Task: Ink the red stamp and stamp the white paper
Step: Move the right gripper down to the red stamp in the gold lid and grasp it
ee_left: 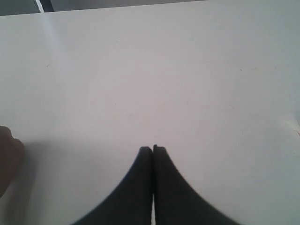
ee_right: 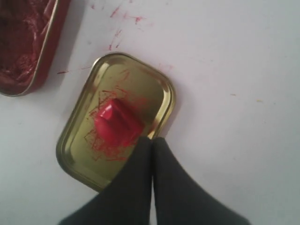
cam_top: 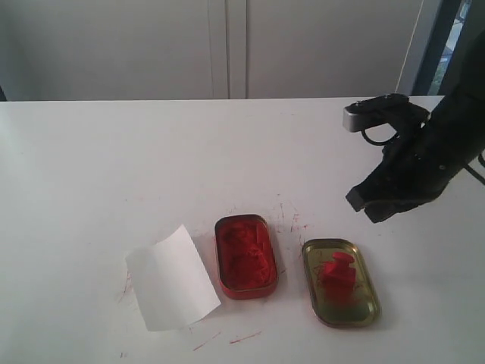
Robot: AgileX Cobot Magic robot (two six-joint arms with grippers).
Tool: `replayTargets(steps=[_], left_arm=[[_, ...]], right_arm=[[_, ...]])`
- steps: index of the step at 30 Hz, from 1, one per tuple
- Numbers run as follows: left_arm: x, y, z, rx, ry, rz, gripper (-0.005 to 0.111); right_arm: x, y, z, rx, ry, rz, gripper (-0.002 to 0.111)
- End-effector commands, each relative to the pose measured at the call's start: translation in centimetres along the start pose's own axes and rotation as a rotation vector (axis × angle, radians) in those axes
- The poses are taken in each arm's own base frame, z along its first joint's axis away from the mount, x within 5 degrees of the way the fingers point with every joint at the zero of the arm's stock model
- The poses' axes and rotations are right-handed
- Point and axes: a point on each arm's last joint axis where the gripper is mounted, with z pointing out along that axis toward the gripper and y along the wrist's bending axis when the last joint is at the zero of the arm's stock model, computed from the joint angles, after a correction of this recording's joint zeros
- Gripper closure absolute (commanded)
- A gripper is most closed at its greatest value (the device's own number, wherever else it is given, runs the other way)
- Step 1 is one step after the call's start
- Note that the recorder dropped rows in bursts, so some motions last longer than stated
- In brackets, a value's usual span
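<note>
The red stamp (cam_top: pixel 337 273) rests inside the gold lid (cam_top: pixel 364 303), which lies on the tabletop (cam_top: pixel 114 167) toward its right end, well clear of the far edge. The red ink tin (cam_top: pixel 245 262) lies just beside the lid on its left, and the white paper (cam_top: pixel 173 279) lies left of the tin.

The right claw (cam_top: pixel 362 203) is held above the tabletop, between the lid and the far edge. Its jaws are pressed together and nothing is held. From this claw the stamp lies downward and toward the near edge, close ahead of the jaw tips in the right wrist view. The stamp stands upright.

The left claw (ee_left: pixel 153 149) is also closed and empty, over bare tabletop, with no task item in its view. The right arm is therefore judged the nearer. Its jaws would have to be spread before descent onto the stamp.
</note>
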Motion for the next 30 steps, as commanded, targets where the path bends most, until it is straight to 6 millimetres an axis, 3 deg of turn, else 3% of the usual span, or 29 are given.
replayTargets(steps=[1,10,15,24,30], left_arm=[[0.2,0.0,0.0,0.0,0.004,-0.002,0.107],[0.2,0.0,0.0,0.0,0.004,-0.002,0.107],[0.2,0.0,0.0,0.0,0.004,-0.002,0.107],[0.2,0.0,0.0,0.0,0.004,-0.002,0.107],[0.2,0.0,0.0,0.0,0.004,-0.002,0.107]], right_arm=[[-0.5,1.3,0.4,-0.036,0.002,-0.109,0.108],[-1.0,4.1,0.9,-0.064,0.009,-0.381,0.108],[-0.9,4.3,1.1,-0.045,0.028,-0.46,0.108],[-1.1,3.8,2.9,-0.044,0.065,-0.459,0.078],[-1.1,3.5,3.8,-0.042,0.088,-0.463,0.076]])
